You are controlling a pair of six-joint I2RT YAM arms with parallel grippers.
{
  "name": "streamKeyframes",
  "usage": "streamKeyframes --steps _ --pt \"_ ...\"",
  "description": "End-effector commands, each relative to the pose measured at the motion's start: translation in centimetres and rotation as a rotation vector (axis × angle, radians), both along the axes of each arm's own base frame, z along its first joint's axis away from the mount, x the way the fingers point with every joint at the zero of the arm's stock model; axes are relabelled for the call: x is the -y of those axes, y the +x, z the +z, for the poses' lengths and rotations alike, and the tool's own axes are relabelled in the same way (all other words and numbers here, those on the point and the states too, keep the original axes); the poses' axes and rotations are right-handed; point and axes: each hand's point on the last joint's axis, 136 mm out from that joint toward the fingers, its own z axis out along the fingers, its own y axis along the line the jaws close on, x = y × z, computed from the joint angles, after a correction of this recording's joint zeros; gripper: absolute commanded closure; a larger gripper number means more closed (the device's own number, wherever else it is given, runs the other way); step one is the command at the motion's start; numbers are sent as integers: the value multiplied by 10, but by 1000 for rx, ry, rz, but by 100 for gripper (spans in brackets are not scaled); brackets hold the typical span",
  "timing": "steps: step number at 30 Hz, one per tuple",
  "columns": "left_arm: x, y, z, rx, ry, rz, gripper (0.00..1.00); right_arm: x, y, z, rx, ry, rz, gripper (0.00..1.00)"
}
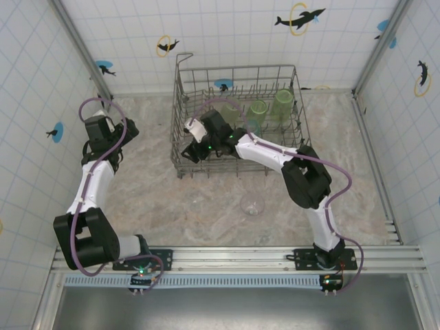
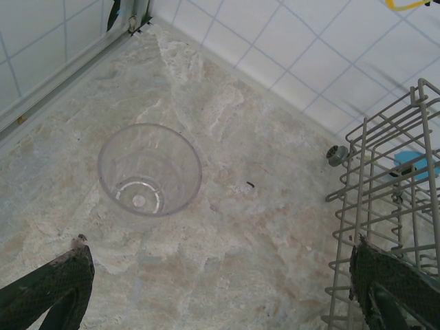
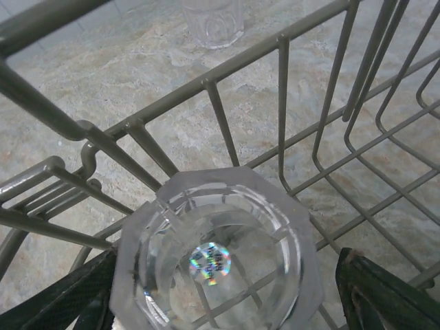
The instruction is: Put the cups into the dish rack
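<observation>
The left gripper [image 2: 218, 285] was released, jaws fully spread and empty, and hung above the table [image 2: 275, 227]. A clear cup [image 2: 150, 168] stood upright on the table ahead of it, nearer the left finger than the right. The wall of the dish rack [image 2: 385, 206] rose just beside the right finger.

The right gripper [image 3: 220, 295] was inside the dish rack at its near-left corner, low over the floor wires. Its jaws stood spread around a faceted clear cup [image 3: 218, 261]. The right finger was clear of the glass; the left finger was just beside it, and contact there could not be confirmed. The cup sat on the rack wires directly between the fingers. Whether it stood mouth up or mouth down could not be determined.

Beyond the right gripper, outside the rack wall, a loose clear cup [image 1: 252, 204] stood on the table. Three green cups [image 1: 258, 110] were already in the rack, to the far side of this gripper.

Step in hand, as judged: placement of the faceted cup, with the grip let go. The next move calls for a straight vertical lift, so that neither finger drags the cup or catches a wire. Two clear cups are left to load.
</observation>
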Motion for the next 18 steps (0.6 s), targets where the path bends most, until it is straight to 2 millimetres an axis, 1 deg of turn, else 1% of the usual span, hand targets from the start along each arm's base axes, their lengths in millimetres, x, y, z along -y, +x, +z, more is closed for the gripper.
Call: streamKeyframes --steps 1,8,13,16,18 --pt "-1 2 1 9 -5 0 3 -11 -4 22 20 39 21 11" --pt "-2 1 0 4 -1 6 3 -10 -2 45 36 74 -3 5" --pt "-5 1 -2 -7 4 23 3 -2 -2 61 61 79 -24 3" --pt "-6 0 -3 -14 5 30 3 5 -3 69 74 88 -43 0" --pt "-8 0 -4 -17 7 38 3 10 -4 75 77 99 -54 0"
